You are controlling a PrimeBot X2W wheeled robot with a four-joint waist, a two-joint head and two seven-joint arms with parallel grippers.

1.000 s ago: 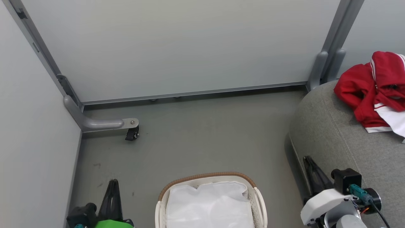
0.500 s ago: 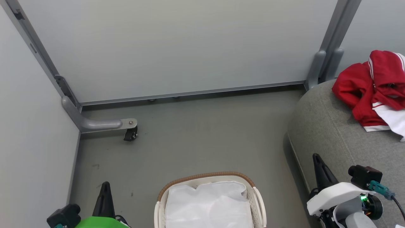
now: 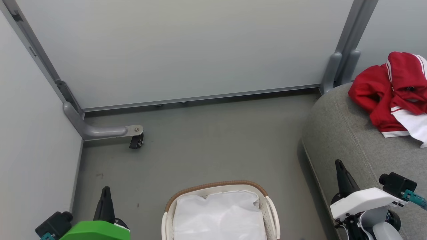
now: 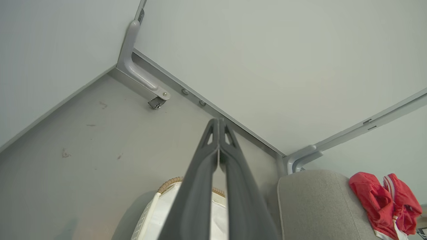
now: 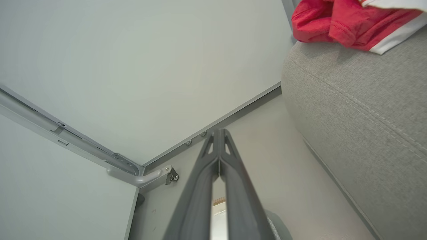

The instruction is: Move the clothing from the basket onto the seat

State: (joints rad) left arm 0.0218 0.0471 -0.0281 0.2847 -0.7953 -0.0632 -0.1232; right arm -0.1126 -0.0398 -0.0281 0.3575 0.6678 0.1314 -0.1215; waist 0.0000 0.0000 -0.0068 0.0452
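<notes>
Pointing forward, left claw (image 3: 106, 190) and right claw (image 3: 339, 164) both closed, empty, flanking basket (image 3: 217, 184).

basket (image 3: 217, 184) near half cut by bottom edge; clothing (image 3: 373, 90) and seat (image 3: 333, 133) run off right edge

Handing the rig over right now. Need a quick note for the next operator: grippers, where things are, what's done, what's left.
Left gripper: shut, empty, low on the left of the basket.
Right gripper: shut, empty, at the front edge of the seat.
Clothing: red garments heaped on the seat, toward its far end.
Basket: the part in view holds the white liner, with no red on it; its near end is cut off by the frame.
Done: the clothing looks moved.
Left: check the basket's hidden end; otherwise probably nothing.
</notes>
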